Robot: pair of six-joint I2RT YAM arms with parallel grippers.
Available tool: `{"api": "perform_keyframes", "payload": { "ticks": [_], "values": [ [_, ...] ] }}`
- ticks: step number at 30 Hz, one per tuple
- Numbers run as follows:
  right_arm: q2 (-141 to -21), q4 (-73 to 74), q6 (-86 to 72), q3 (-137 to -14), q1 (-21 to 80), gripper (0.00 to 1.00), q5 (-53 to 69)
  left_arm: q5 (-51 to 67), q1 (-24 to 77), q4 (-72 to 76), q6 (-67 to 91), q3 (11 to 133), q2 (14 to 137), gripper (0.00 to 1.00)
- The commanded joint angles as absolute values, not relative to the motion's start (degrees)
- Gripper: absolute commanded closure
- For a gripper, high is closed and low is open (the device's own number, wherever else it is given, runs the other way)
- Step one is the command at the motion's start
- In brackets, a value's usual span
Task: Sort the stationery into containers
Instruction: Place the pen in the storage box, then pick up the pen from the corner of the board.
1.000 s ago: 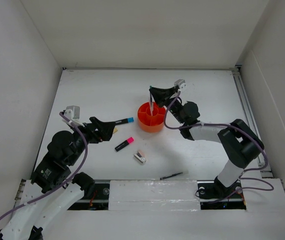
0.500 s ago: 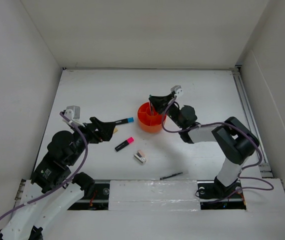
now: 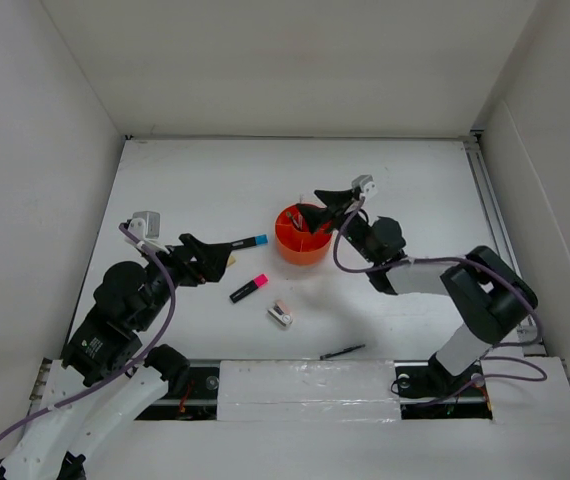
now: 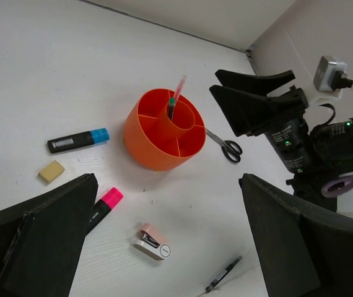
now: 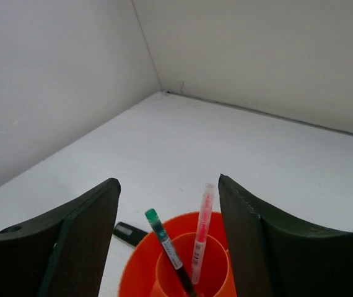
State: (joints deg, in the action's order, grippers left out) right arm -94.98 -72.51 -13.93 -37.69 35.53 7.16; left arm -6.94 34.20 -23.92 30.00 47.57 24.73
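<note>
Orange organiser [image 4: 148, 145], pink pen [image 5: 201, 232], tan eraser [image 4: 51, 171]

Overhead and both wrist views share the organiser [image 3: 300, 250]

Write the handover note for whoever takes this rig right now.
Left gripper: open, empty.
Right gripper: open, empty, above the orange organiser.
Done: pink pen and green-capped pen stand in the central cup.
To sort, all on the table: blue-capped marker, pink-capped marker, eraser, stapler, scissors, thin black pen.
</note>
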Motion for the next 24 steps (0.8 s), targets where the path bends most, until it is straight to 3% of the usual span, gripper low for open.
{"api": "perform_keyframes", "payload": {
  "ticks": [1,5,6,7,12,13,14,15,16,18,20,24],
  "values": [
    [-87.91,-88.68,-14.33,-35.52,36.47,0.28,5.63,-5.02,34.45,-20.57,28.48,47.37,25.05,0.0],
    [-74.74,-75.37,-13.54,-34.28,37.0,0.19,-1.39,4.19,34.45,-17.94,25.58,46.85,29.34,0.0],
    [-67.49,-70.28,-12.23,-35.06,37.0,0.08,-3.15,6.74,34.45,-17.15,25.58,46.85,33.1,0.0],
    [-63.58,-58.48,-11.52,-35.85,37.87,0.03,-7.78,12.08,34.45,-17.14,23.84,47.37,35.22,0.0],
    [-40.75,-22.38,-14.66,-45.23,40.25,0.01,-22.4,18.98,37.33,-17.13,20.84,49.21,48.22,0.0],
    [-38.52,-17.02,-15.72,-46.83,40.25,0.01,-23.89,18.03,40.14,-17.75,20.83,49.22,50.08,0.0],
    [-34.75,-7.65,-17.21,-49.8,40.25,0.01,-25.73,10.36,49.56,-18.45,20.83,51.31,54.45,0.0],
    [-34.72,-3.73,-17.23,-51.05,40.25,0.01,-25.75,4.98,49.66,-19.41,21.7,52.72,54.49,0.0],
    [-33.32,-0.3,-17.75,-52.2,40.25,0.01,-25.75,-1.17,62.36,-20.73,22.67,54.56,61.19,0.0],
    [-30.42,7.63,-19.16,-54.22,40.25,0.01,-26.27,-14.61,72.03,-26.52,24.86,62.11,68.26,0.0],
    [-27.79,11.06,-20.47,-55.8,40.25,0.01,-25.76,-16.25,77.57,-28.29,25.49,65.81,76.5,0.0],
    [-22.96,15.9,-21.01,-56.42,40.78,0.01,-25.22,-14.24,79.1,-24.28,24.71,66.98,81.82,0.0]
  ]
}}
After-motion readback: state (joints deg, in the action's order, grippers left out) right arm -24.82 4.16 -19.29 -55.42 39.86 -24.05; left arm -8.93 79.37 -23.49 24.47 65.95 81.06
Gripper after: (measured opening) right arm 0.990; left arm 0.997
